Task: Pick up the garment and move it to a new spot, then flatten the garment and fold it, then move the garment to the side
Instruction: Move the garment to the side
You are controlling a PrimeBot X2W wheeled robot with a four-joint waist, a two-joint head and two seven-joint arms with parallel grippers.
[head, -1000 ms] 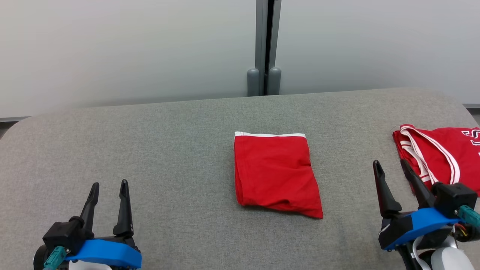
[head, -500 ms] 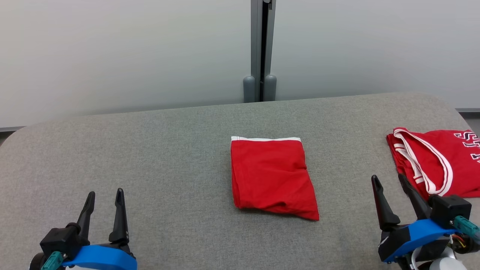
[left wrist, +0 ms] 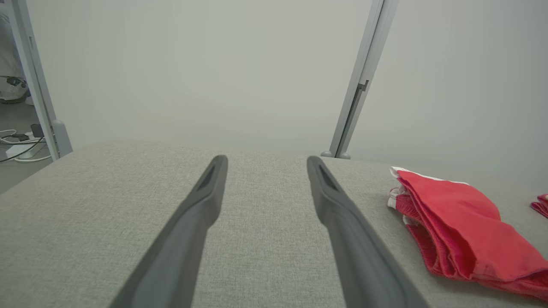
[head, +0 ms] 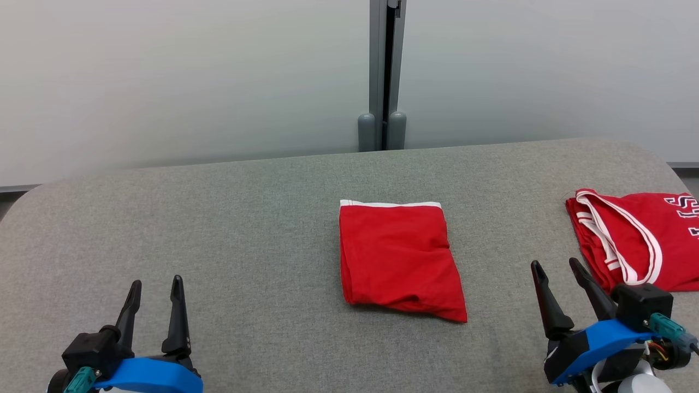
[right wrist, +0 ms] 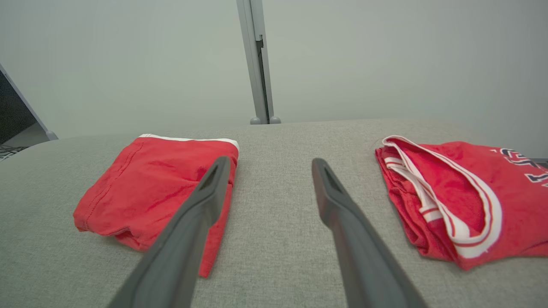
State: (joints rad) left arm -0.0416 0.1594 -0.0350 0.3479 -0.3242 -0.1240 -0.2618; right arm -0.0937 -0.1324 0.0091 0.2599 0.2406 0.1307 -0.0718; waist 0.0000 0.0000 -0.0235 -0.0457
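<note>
Lying folded, the garment (head: 398, 256) sits between left hand (head: 157, 281) and right hand (head: 555, 263).

Looks like an office or lab space to me, not a home. Pale frosted partition panels (head: 191, 71) joined by a grey metal post (head: 386, 65) run behind a big grey fabric-covered table (head: 246, 218). Loose cables (left wrist: 17, 147) lie on a bare floor (left wrist: 19, 175) past the panel edge.
</note>
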